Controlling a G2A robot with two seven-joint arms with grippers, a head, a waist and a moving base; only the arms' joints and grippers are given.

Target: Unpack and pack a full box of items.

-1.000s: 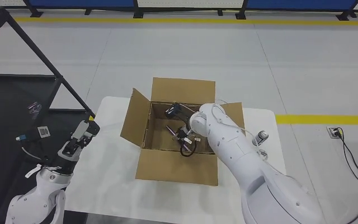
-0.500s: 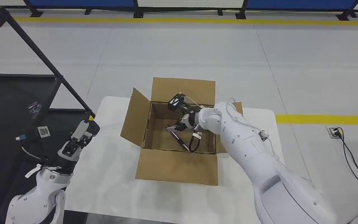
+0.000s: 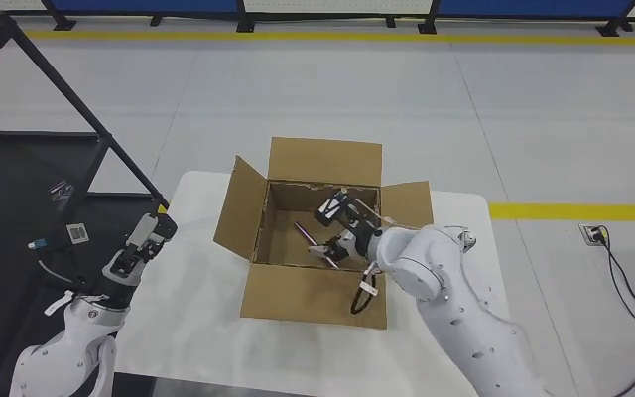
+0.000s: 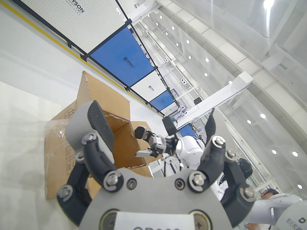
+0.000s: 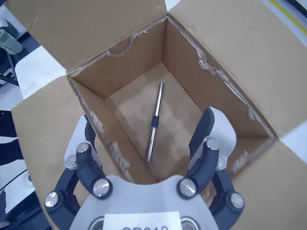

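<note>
Pale floor (image 3: 298,89), yellow line (image 3: 298,37), blue wall panels (image 4: 121,56), ceiling lights (image 4: 268,2)

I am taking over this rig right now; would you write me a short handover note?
Right gripper: open, empty, above the box.
Left gripper: open, empty, near the table's left edge, apart from the box.
Box: on the table, flaps open; rod lies flat on its floor.
Done: box opened.
Left: probably lift out the rod, then repack.

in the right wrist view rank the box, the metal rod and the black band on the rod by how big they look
Largest: box.
Next: metal rod, lying on the box floor.
Smallest: black band around the rod's middle.
No close calls.
</note>
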